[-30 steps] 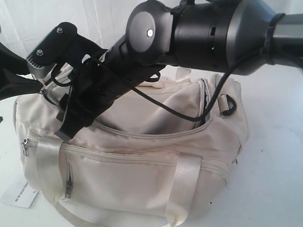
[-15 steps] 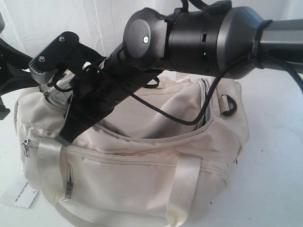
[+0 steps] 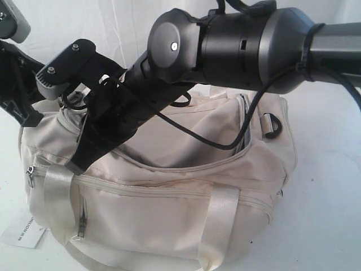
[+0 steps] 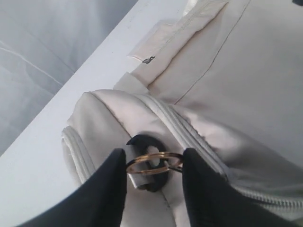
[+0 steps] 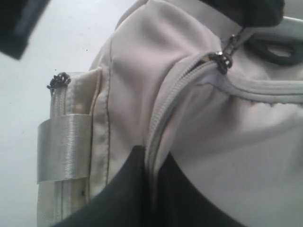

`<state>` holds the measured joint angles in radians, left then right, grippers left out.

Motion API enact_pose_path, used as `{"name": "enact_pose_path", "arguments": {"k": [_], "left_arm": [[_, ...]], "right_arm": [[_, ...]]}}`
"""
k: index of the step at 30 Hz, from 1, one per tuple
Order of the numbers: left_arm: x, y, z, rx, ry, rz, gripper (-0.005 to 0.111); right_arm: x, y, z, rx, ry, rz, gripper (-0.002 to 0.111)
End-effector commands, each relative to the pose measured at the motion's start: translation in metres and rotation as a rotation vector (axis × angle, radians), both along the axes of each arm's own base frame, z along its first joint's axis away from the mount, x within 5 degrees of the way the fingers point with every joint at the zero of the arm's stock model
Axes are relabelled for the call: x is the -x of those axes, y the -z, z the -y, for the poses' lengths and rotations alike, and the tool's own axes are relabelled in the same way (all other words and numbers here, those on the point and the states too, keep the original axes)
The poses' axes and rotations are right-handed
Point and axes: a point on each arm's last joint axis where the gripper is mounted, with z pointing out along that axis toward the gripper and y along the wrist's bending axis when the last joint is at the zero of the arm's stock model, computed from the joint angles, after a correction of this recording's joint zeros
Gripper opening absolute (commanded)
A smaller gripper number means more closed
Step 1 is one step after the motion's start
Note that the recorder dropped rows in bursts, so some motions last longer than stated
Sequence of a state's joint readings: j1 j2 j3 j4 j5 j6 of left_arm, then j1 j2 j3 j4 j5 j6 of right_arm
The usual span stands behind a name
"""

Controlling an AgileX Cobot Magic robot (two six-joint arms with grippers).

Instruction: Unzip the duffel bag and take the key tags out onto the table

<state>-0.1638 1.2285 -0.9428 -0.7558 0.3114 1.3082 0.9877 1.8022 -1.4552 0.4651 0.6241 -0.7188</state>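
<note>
Where it sits on the white worktop (image 3: 333, 186), the cream duffel bag (image 3: 169, 209) shows its long front side to the exterior camera.
- Front: two satin straps (image 3: 56, 195) run down it. A white paper label (image 3: 22, 231) lies just beside the lower left corner.
- Left pincer (image 4: 154, 160): at the bag's left end. Its black fingers (image 4: 106, 189) are clenched on a brass-coloured metal ring (image 4: 152, 164) that spans the gap and touches both. A black D-ring (image 4: 138, 141) lies directly behind the ring.
- Right pincer (image 5: 152, 158): set across from the right onto the bag's upper left. The fingers are nearly together, nipping the fabric fold along the top zip.
- Zip slider (image 5: 220, 59): on that same zip, apart from the fingers.
</note>
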Motion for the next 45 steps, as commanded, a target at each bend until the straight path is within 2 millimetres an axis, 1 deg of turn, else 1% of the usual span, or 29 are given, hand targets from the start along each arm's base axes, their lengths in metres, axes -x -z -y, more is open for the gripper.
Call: {"name": "enact_pose_path", "arguments": {"k": [1, 4, 8, 12, 17, 20, 23, 26, 28, 32, 34, 36, 37, 38, 39, 40, 41, 44, 45], "left_arm": [[-0.015, -0.014, 0.003, 0.048, -0.021, 0.038, 0.000], [-0.028, -0.018, 0.006, 0.051, -0.003, 0.034, 0.000], [-0.043, -0.018, 0.012, 0.054, 0.042, -0.005, 0.000], [-0.047, -0.017, 0.018, 0.059, 0.105, -0.055, 0.000], [-0.050, -0.024, 0.017, 0.060, 0.087, -0.019, 0.000], [-0.049, -0.024, 0.018, 0.060, 0.096, -0.027, 0.000], [-0.045, -0.022, 0.020, 0.050, 0.141, -0.063, 0.000], [-0.038, -0.020, 0.023, 0.090, 0.170, -0.152, 0.000], [-0.033, -0.020, 0.023, 0.138, 0.129, -0.265, 0.000], [-0.031, -0.026, 0.011, 0.098, -0.052, -0.426, 0.000], [-0.031, -0.032, 0.007, 0.110, -0.142, -0.477, 0.006], [-0.029, -0.039, 0.007, 0.124, -0.160, -0.536, 0.017], [-0.029, -0.042, 0.010, 0.121, -0.134, -0.604, 0.035], [-0.030, -0.043, 0.011, 0.116, -0.125, -0.628, 0.043], [-0.034, -0.040, 0.013, 0.115, -0.115, -0.686, 0.063], [-0.036, -0.038, 0.015, 0.133, -0.124, -0.711, 0.068], [-0.041, -0.031, 0.017, 0.146, -0.128, -0.740, 0.070], [-0.051, -0.017, 0.020, 0.149, -0.130, -0.787, 0.065], [-0.053, -0.015, 0.020, 0.151, -0.132, -0.791, 0.065]], "right_arm": [[0.007, 0.002, 0.002, 0.037, -0.027, -0.058, 0.000], [0.012, 0.002, -0.001, 0.038, -0.040, -0.057, 0.000], [0.019, 0.002, -0.004, 0.040, -0.060, -0.055, 0.000], [0.020, 0.002, -0.005, 0.040, -0.063, -0.055, 0.000], [0.020, 0.002, -0.005, 0.041, -0.063, -0.056, 0.000], [0.020, 0.002, -0.005, 0.043, -0.064, -0.053, 0.000], [0.020, 0.002, -0.005, 0.043, -0.064, -0.053, 0.000], [0.020, 0.003, -0.004, 0.047, -0.066, -0.055, 0.000], [0.020, 0.003, -0.004, 0.050, -0.068, -0.058, 0.000], [0.021, 0.003, -0.004, 0.053, -0.070, -0.061, 0.000], [0.021, 0.003, -0.004, 0.053, -0.070, -0.061, 0.000], [0.021, 0.003, -0.004, 0.053, -0.070, -0.061, 0.000], [0.021, 0.003, -0.004, 0.053, -0.070, -0.061, 0.000], [0.021, 0.003, -0.004, 0.055, -0.071, -0.062, 0.000], [0.021, 0.003, -0.004, 0.058, -0.073, -0.065, 0.000], [0.021, 0.004, -0.003, 0.062, -0.076, -0.068, 0.000], [0.022, 0.004, -0.003, 0.070, -0.081, -0.075, 0.000], [0.023, 0.004, -0.002, 0.076, -0.084, -0.080, 0.000], [0.023, 0.004, -0.002, 0.076, -0.084, -0.080, 0.000]]}}
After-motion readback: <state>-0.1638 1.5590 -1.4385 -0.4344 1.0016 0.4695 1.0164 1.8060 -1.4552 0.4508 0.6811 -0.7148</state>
